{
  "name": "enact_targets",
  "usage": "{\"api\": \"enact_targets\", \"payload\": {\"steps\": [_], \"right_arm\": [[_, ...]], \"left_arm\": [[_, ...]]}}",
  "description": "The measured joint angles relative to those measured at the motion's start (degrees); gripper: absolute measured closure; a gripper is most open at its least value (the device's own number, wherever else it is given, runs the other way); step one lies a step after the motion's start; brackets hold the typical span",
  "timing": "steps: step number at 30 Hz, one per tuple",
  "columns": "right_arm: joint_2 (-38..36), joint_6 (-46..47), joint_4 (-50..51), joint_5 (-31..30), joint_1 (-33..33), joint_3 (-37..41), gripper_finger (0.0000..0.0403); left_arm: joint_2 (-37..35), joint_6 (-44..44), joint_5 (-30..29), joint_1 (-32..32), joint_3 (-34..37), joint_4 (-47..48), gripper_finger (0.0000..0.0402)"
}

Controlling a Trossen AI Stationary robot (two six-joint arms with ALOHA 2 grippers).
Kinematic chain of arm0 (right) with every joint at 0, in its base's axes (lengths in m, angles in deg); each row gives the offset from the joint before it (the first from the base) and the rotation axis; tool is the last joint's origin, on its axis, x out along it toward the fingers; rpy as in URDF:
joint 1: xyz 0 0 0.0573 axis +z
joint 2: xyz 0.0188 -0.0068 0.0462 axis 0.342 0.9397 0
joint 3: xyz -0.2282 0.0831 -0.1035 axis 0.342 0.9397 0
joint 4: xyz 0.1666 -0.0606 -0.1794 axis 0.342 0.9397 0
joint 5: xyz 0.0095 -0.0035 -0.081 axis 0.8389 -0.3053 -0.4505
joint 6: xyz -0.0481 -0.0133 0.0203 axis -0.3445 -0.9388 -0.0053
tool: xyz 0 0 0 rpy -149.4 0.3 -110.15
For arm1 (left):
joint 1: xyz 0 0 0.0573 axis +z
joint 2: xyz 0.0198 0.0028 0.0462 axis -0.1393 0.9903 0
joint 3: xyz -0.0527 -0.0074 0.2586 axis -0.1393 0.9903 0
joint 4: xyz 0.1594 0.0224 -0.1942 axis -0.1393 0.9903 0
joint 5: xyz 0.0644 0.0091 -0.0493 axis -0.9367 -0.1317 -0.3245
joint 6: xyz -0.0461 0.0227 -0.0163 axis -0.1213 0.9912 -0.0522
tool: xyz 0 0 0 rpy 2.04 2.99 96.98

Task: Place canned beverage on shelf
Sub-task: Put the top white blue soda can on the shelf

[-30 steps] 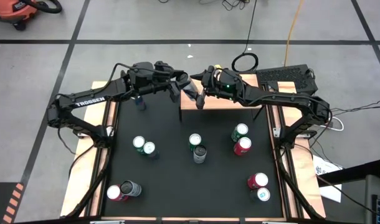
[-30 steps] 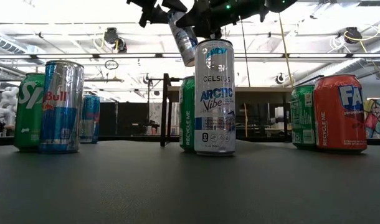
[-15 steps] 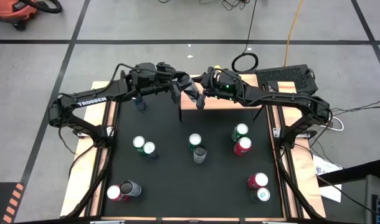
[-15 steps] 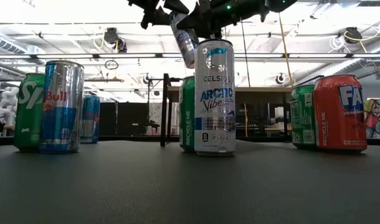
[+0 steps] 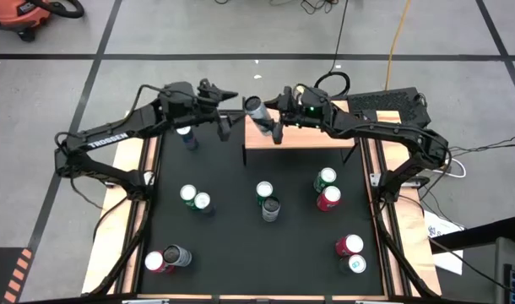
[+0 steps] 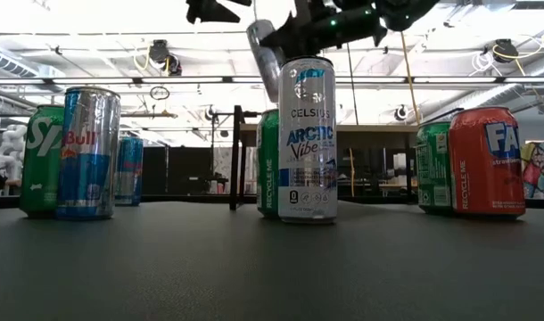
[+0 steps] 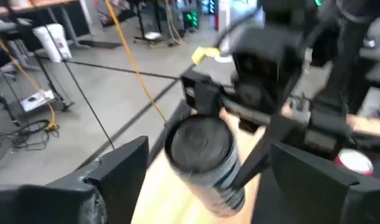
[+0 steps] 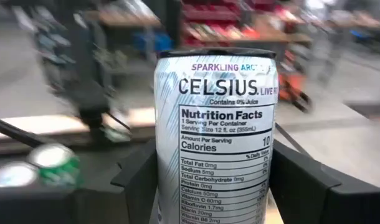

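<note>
A slim silver-white Celsius can (image 5: 256, 108) is up in the air over the left end of the wood-topped shelf (image 5: 312, 140) at the table's far edge. It also shows in the low view (image 6: 264, 52), a little tilted. My right gripper (image 5: 271, 121) is shut on it. My left gripper (image 5: 227, 118) is open just to the can's left. In the left wrist view its fingers (image 7: 118, 171) stand wide apart short of the can (image 7: 205, 155) and touch nothing. My right gripper pinches the can's body (image 8: 177, 180) between its two fingers (image 8: 140, 177), one on each opposite side wall. It comes roughly level from the table's right side. The can is lifted clear above the shelf, nearly upright with its top up.
Several cans stand on the black table: a green and a dark one at centre (image 5: 266, 199), a green and a red one at right (image 5: 327, 187), two at left (image 5: 194, 198), pairs at both near corners, and a blue one (image 5: 188, 138) under my left arm.
My left gripper has drawn back from the can toward the table's left edge. The can stays in my right gripper, which has shifted a little toward the far edge, and the can now stands more upright.
</note>
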Motion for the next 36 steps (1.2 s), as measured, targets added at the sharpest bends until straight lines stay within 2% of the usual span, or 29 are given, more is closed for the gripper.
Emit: {"api": "enact_targets", "payload": {"steps": [4, 7, 12, 16, 22, 30, 36], "right_arm": [[-0.05, 1.67, -7.08, 9.38, -1.00, 3.07, 0.0163], [-0.54, 1.75, -11.63, 12.30, -1.02, 5.17, 0.0163], [-2.70, 1.14, -15.96, 12.43, -1.19, 10.67, 0.0163], [-6.04, 2.25, -20.85, 12.23, -2.18, 17.24, 0.0163], [-11.42, 3.94, -26.44, 12.16, -2.75, 26.21, 0.0163], [-11.67, 1.36, -26.76, 11.76, -0.32, 28.49, 0.0163], [-11.69, -0.10, -26.88, 10.45, 0.37, 28.57, 0.0163]], "left_arm": [[-0.52, 0.03, 2.20, 0.17, -0.09, 0.24, 0.0045], [-0.25, 0.11, 4.04, -0.03, 1.51, -0.28, 0.0036], [-1.23, 0.52, 5.11, 0.06, 8.84, -8.05, 0.0033], [-2.11, 1.16, 5.63, 0.12, 16.56, -18.15, 0.0033], [-2.14, 1.35, 11.10, 0.08, 24.17, -31.36, 0.0033], [5.81, 2.97, 22.29, -0.49, 25.36, -44.32, 0.0033], [8.21, 5.65, 22.74, -0.79, 25.36, -50.15, 0.0033]]}}
